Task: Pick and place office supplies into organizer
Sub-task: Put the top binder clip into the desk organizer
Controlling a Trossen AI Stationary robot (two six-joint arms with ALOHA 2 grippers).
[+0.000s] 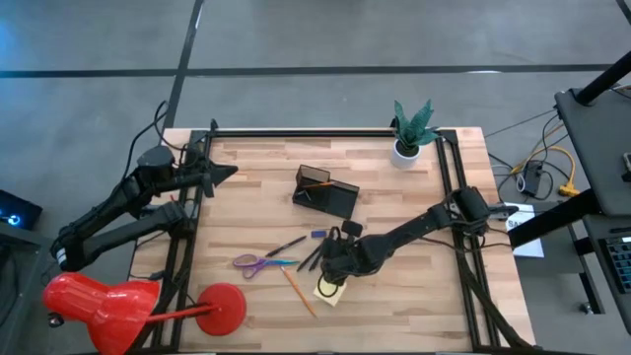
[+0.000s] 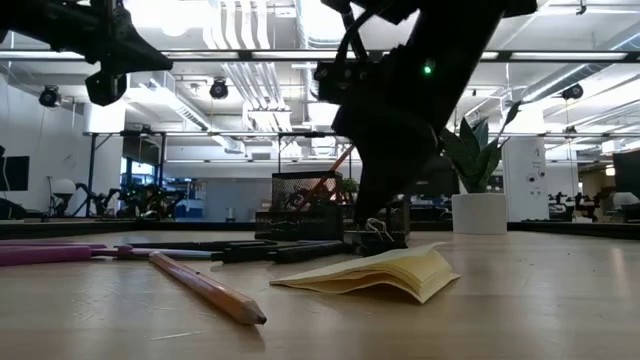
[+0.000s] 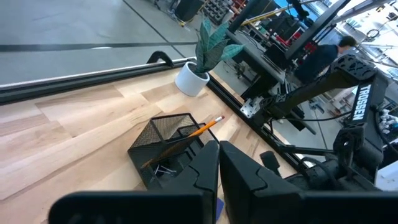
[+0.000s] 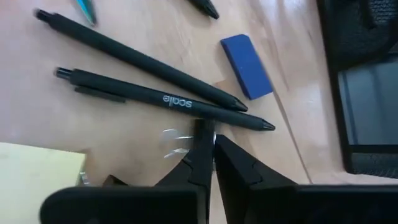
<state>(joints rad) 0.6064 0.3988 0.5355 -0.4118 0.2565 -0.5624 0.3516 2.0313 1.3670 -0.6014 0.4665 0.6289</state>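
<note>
**Right arm: clip grab, confirm hold before lifting**

Right gripper [image 4: 208, 146] is down on the butcher-block wooden table [image 1: 414, 207], jaws clenched. Looks like they're pinching the small black binder clip with silver wire handles [image 2: 375, 236]; clip body is mostly hidden under the fingers, so the hold is a judgement, not confirmed. Lift slow and straight up. The clip is small, springy and hard, so it can slip or pop out sideways. Keep clear of the two matte black plastic pens [image 4: 165, 98] lying just beside the fingertips; a sideways drag would roll them.

Close by: yellow square sticky-note pad [image 2: 375, 272], soft paper, top sheets curling up. Thin orange wooden pencil [image 2: 205, 288], hexagonal, rolls poorly. Flat blue rectangular eraser-like block [image 4: 247, 66] just past the pens. Purple-handled scissors [image 1: 254, 262] farther over.

Dark wire-mesh metal organizer [image 1: 325, 189] sits mid-table, well apart from the gripper, with one pencil already in its cup.

Left gripper [image 3: 217, 171] waits raised over the table's far left edge, jaws pressed together, empty.
</note>
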